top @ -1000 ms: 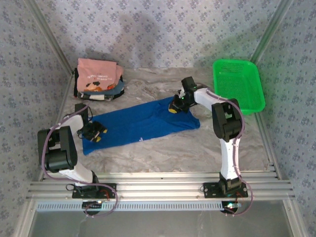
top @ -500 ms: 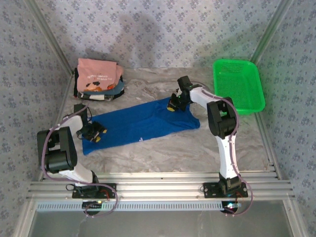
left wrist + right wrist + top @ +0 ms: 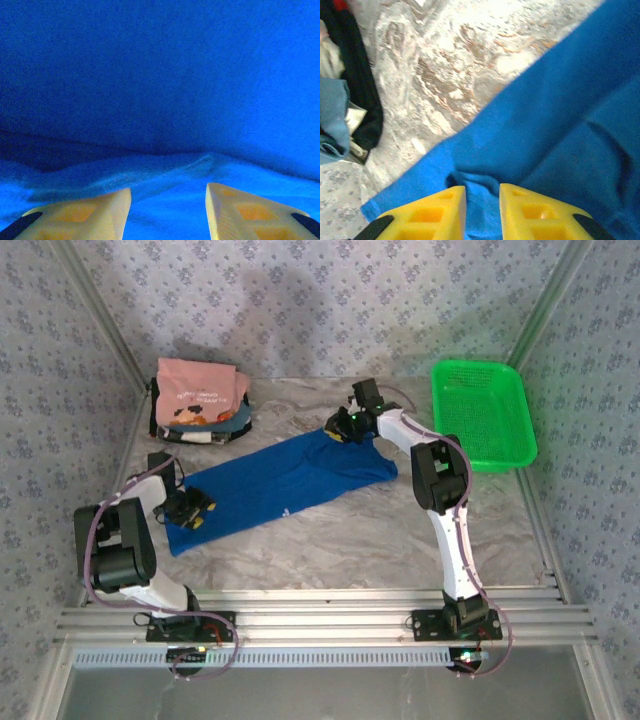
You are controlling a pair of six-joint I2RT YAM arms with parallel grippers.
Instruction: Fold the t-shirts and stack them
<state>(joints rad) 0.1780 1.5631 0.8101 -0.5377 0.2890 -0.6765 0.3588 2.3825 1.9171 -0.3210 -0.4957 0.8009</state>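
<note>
Royal-blue cloth t-shirt lies flat as a long diagonal strip on the marble-patterned tabletop, near-left end low, far-right end up by the middle of the table, one small white mark near its near edge. Left gripper sits on the shirt's near-left end. In the left wrist view its cream fingers stand clearly apart with blue cloth under and between them, and a low ridge of fabric runs across just ahead of the tips. Can't tell if any cloth is pinched. Right gripper is at the shirt's far-right corner, on the far edge. In the right wrist view its yellow fingers are close together with a narrow gap, and a small pucker of the shirt's edge is bunched right at that gap. Can't tell whether it's clamped or loose. Bare table shows just beyond that edge. A stack of folded t-shirts sits in the far-left corner, well apart from the blue shirt. A salmon-pink t-shirt with white lettering is on top, with darker and light-blue layers below it. A green plastic mesh basket sits at the far right, near the right arm, not touching the shirt
</note>
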